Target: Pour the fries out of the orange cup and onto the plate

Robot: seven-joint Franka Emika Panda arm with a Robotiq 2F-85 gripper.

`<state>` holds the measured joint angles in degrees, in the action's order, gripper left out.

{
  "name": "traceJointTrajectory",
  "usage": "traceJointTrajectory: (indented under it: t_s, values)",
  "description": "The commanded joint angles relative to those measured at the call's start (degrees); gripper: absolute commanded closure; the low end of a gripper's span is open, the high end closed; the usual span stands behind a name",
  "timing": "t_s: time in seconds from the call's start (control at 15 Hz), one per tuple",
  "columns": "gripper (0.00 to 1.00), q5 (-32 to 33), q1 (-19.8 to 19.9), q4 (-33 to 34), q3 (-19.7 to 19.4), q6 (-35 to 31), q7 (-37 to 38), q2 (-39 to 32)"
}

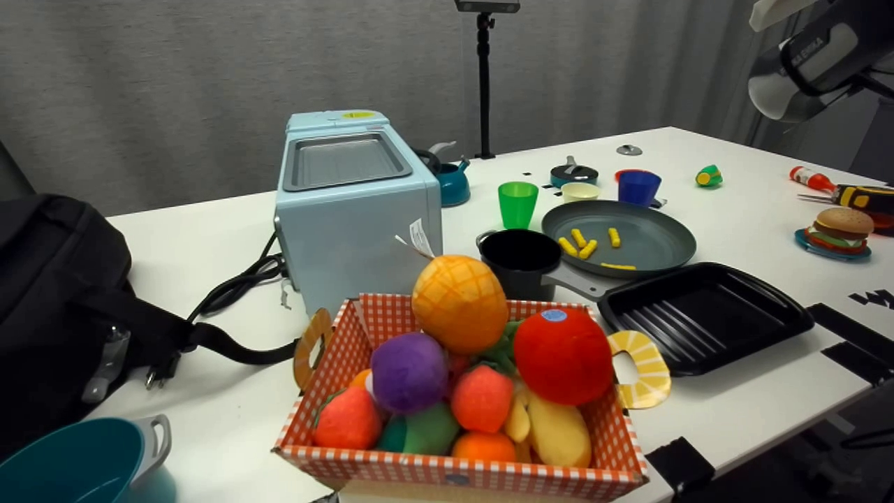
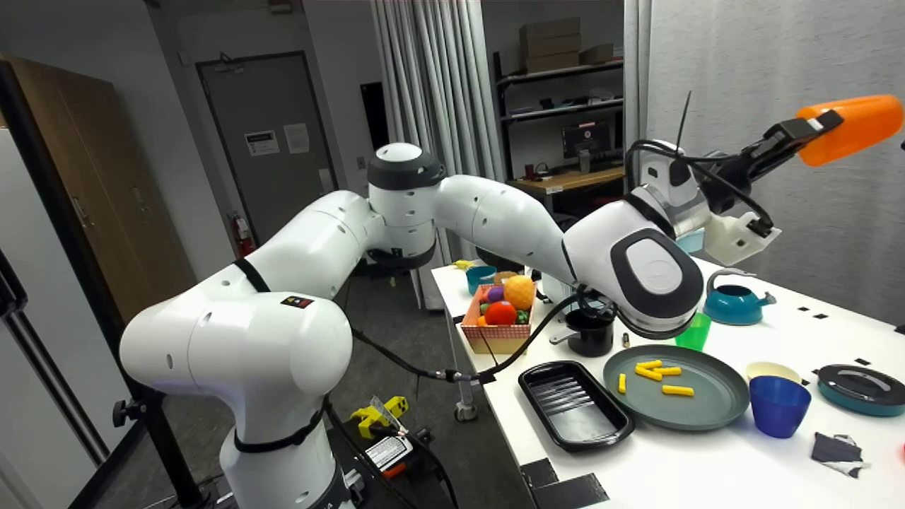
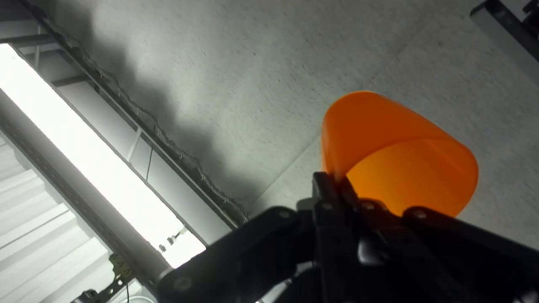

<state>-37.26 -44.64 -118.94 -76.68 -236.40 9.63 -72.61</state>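
Fries (image 2: 649, 373) lie on the plate (image 2: 700, 418) on your white surface (image 2: 679, 474), a grey curtain (image 1: 209, 84) beyond; your fingers (image 3: 321, 187), nearly together, pinch the tilted orange cup's (image 2: 855, 131) wall.

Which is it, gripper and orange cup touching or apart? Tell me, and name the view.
Touching. The wrist view shows it: the gripper is clamped on the wall of the orange cup at the rim, with no gap showing.
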Motion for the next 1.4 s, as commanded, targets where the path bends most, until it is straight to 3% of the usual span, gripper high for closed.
traceJointTrajectory:
  t_s: [0.0,0.33,0.53,0.6,1.07,1.33]
  values:
    - [0.99,4.2,5.8,5.5,4.9,8.5,-9.8,13.4]
    - [0.99,9.6,16.4,14.3,11.0,26.0,-12.7,20.6]
    - [0.99,12.4,21.3,16.1,16.4,34.2,-11.7,22.5]
    - [0.99,14.7,21.6,15.5,16.6,37.0,-9.1,22.3]
    - [0.99,21.6,22.3,9.1,27.4,49.5,-12.0,31.9]
    - [0.99,28.9,26.1,6.0,34.2,56.9,-10.6,38.9]
